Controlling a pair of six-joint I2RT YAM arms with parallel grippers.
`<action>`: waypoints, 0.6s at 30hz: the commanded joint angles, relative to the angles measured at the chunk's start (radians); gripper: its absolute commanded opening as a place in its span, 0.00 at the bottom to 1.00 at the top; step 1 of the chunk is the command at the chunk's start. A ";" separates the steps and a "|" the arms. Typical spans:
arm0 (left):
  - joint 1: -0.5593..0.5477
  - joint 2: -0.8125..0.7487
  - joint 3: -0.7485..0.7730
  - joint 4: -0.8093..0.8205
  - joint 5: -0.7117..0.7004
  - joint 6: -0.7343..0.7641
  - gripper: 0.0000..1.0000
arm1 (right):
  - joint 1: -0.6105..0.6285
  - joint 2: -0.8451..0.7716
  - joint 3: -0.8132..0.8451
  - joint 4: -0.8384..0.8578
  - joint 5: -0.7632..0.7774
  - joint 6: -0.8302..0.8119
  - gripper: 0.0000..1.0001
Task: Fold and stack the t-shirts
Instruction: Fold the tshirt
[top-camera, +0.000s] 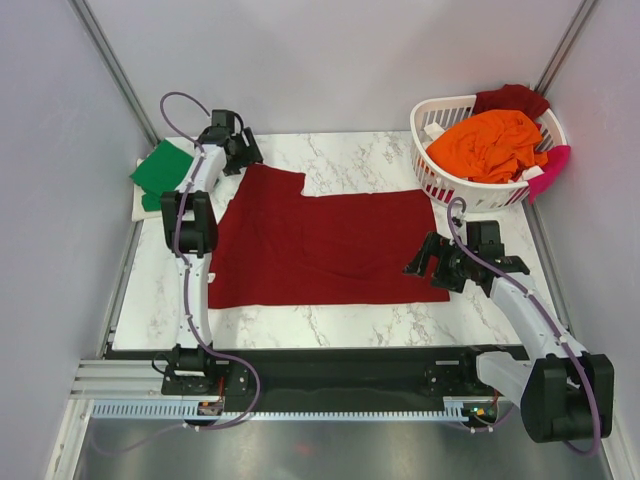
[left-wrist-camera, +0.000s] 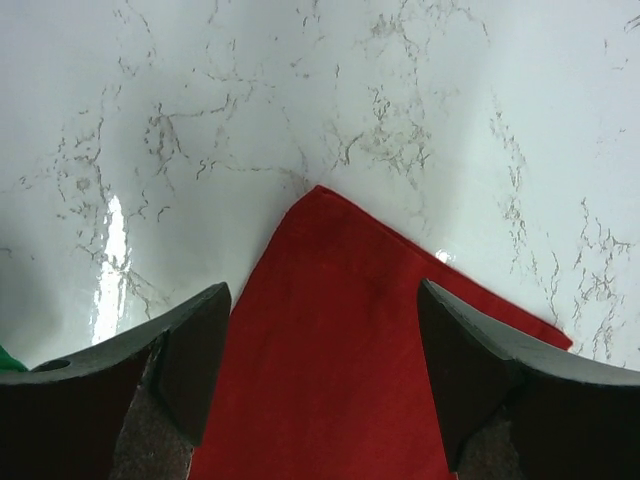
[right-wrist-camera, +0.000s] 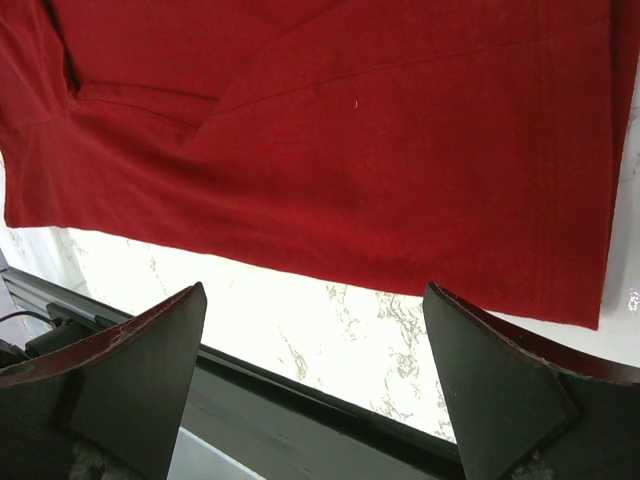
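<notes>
Fingers of the left gripper (left-wrist-camera: 320, 370) gape wide and empty over the upper-left corner of the dark red t-shirt (top-camera: 320, 245). The right gripper (right-wrist-camera: 315, 380), equally wide and empty, hovers at its lower-right edge, with bare table (top-camera: 330, 322) along the bottom.

You see only a scrap of dark red shirt (top-camera: 512, 98) at the basket's (top-camera: 437, 178) twelve o'clock, under the orange shirt (top-camera: 487, 145); your left arm (top-camera: 197, 178) hides the green shirt's (top-camera: 160, 170) three o'clock edge.
</notes>
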 joint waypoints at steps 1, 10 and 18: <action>0.004 0.020 0.020 0.025 0.055 -0.011 0.83 | 0.005 0.018 0.003 0.038 -0.016 -0.013 0.98; -0.015 0.055 -0.027 0.003 0.172 -0.131 0.72 | 0.005 0.019 0.006 0.038 -0.016 -0.010 0.98; -0.016 0.077 0.008 0.000 0.201 -0.128 0.13 | 0.003 0.018 0.004 0.035 -0.010 -0.013 0.98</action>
